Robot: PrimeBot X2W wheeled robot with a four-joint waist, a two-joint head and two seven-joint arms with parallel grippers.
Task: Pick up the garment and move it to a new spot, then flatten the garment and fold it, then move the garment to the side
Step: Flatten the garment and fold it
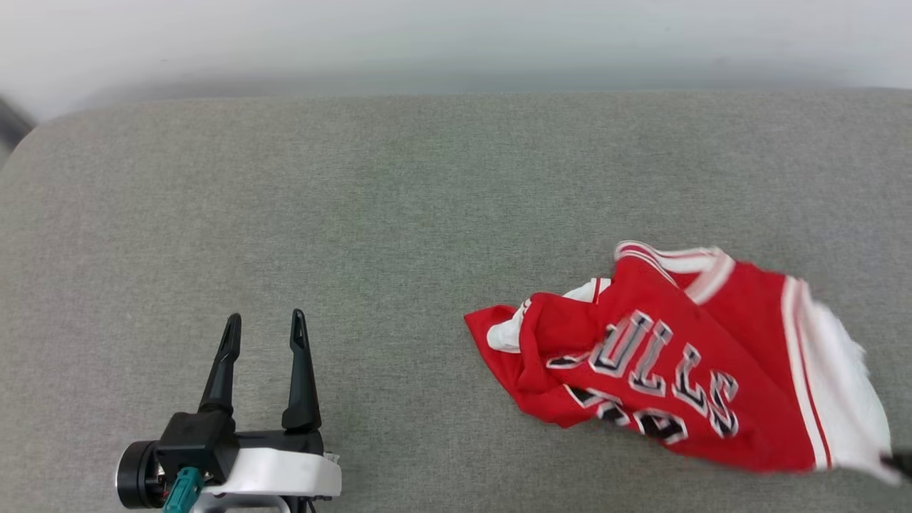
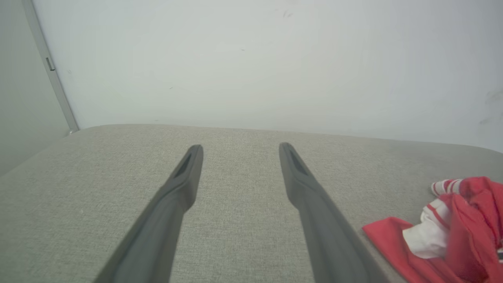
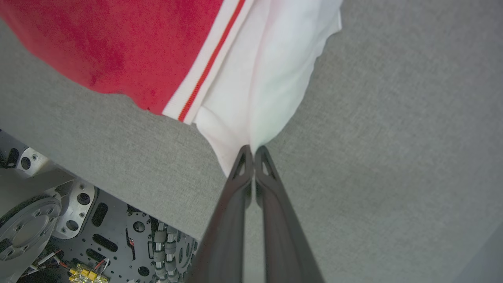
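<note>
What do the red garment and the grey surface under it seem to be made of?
The garment is probably a thin synthetic knit with a matte finish: it crumples into soft folds, and its white sleeve drapes loosely. The grey surface looks like woven upholstery cloth, matte, with a fine flecked weave and a rounded, padded-looking corner.

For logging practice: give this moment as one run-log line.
step: pick up | right gripper: shut on shirt sleeve | left gripper: open, idle | shirt: crumpled on grey surface

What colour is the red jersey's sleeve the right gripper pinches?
White sleeve, best in right wrist view.
</note>
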